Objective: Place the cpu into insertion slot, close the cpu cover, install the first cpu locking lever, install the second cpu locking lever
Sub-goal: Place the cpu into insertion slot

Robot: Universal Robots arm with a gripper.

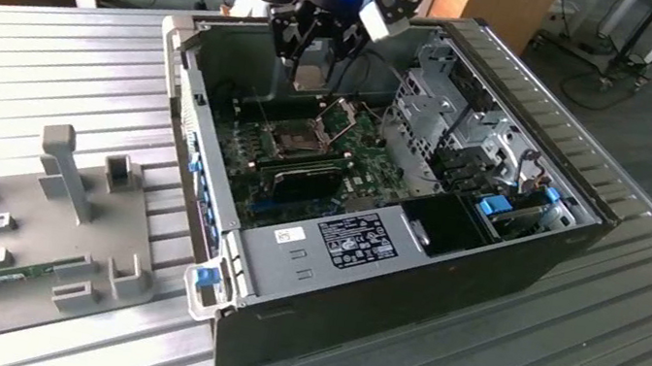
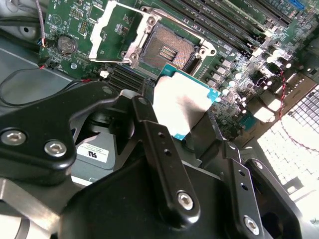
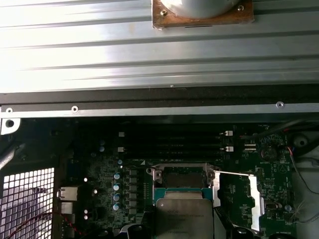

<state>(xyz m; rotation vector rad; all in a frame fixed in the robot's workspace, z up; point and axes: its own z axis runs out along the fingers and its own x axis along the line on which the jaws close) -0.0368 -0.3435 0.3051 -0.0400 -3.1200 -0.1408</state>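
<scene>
My gripper [image 1: 311,61] hangs inside the open computer case, shut on the cpu [image 1: 307,78]. In both wrist views the pale square cpu [image 2: 182,102] [image 3: 184,218] sits between the black fingers [image 2: 149,132], held a little above the green board. The insertion slot [image 2: 167,50] [image 3: 182,177] [image 1: 297,142] lies bare in its silvery frame, just beyond the chip's edge and apart from it. The cpu cover [image 2: 112,30] [image 3: 256,199] is swung open beside the slot.
The case [image 1: 523,263] lies on its side on a ribbed metal table [image 1: 42,69]. Long black memory slots [image 3: 172,142] run next to the socket. A drive cage [image 1: 453,125] stands at the exterior view's right. A grey fixture [image 1: 45,217] sits at the left.
</scene>
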